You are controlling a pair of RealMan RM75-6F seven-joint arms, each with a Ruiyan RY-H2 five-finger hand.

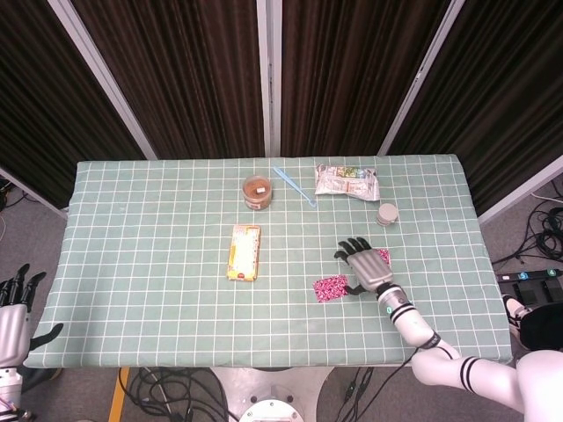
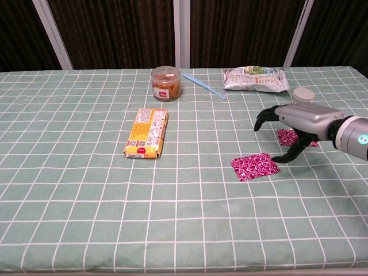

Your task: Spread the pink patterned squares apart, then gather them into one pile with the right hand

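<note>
I hold my right hand (image 2: 296, 123) spread and empty above the far pink square (image 2: 287, 137), ready to drag it. The near pink square (image 2: 255, 166) lies flat just beside it, apart, so gathering can begin.

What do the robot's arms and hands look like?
The right hand has a shiny silver-grey back and black fingers. Its wrist has a small glowing green light and black bands, and the right arm behind it is smooth and white. The left hand, down at the table's edge, is also silver-grey with dark fingers.
</note>
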